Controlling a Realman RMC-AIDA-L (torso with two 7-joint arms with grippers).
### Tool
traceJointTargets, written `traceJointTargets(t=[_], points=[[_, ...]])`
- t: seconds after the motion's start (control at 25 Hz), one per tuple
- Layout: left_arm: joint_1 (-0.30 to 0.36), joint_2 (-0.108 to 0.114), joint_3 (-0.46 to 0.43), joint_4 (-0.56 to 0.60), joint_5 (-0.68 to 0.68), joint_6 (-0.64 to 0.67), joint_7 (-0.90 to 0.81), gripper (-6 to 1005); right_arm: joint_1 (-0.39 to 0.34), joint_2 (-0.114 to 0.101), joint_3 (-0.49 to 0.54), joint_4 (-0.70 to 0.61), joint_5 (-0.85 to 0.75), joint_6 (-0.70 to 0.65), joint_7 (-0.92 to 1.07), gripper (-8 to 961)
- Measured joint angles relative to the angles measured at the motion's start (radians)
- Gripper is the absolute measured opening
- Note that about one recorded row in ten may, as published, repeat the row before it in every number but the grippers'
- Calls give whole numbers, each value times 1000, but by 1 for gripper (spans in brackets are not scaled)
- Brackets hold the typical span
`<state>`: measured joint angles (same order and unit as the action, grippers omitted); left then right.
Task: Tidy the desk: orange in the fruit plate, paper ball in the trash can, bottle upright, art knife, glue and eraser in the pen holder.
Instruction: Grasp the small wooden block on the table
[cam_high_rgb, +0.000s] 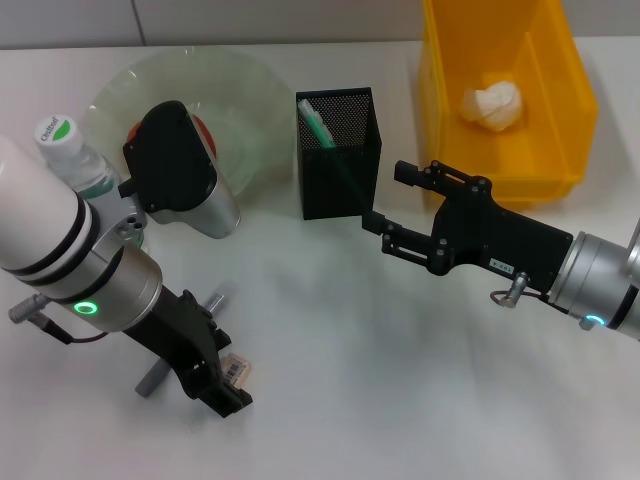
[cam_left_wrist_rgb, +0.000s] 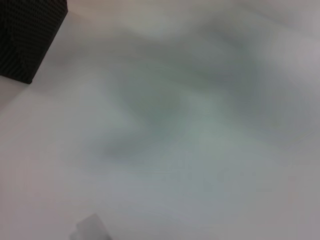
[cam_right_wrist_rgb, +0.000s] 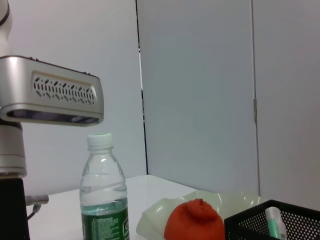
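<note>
Left gripper (cam_high_rgb: 228, 385) low over the table (cam_high_rgb: 380, 380), open by an eraser (cam_high_rgb: 238, 368). Right gripper (cam_high_rgb: 385, 200) spread wide beside the pen holder (cam_high_rgb: 340, 170).

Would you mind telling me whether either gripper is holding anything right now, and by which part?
The left gripper is low over a small eraser-like block, but is open and not gripping it. The right gripper, open beside the black mesh pen holder, holds nothing.

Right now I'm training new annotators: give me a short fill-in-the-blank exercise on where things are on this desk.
1. The orange lies in the fruit ____.
2. The paper ball lies in the ____ bin.
3. The bottle stands ____.
4. The pen holder holds a green ____.

Missing words: plate; yellow; upright; glue stick
</note>
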<state>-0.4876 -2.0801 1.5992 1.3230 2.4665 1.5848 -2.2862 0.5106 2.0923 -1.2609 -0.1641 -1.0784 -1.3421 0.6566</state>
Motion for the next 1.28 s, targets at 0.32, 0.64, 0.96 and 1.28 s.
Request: traceJointTargets(t=[0.32, 0.64, 0.96, 1.28], points=[[4, 1, 3, 1, 0, -2, 2, 696, -1, 0, 0, 0, 0, 0, 0, 730], [5, 1, 13, 2, 0, -5, 2, 663, -3, 0, 0, 0, 0, 0, 0, 730], [7, 2, 13, -1, 1, -13, 1, 629, -4, 0, 0, 0, 0, 0, 0, 730], [11, 2, 13, -2, 2, -21, 9, 620, -4, 0, 0, 0, 0, 0, 0, 730]])
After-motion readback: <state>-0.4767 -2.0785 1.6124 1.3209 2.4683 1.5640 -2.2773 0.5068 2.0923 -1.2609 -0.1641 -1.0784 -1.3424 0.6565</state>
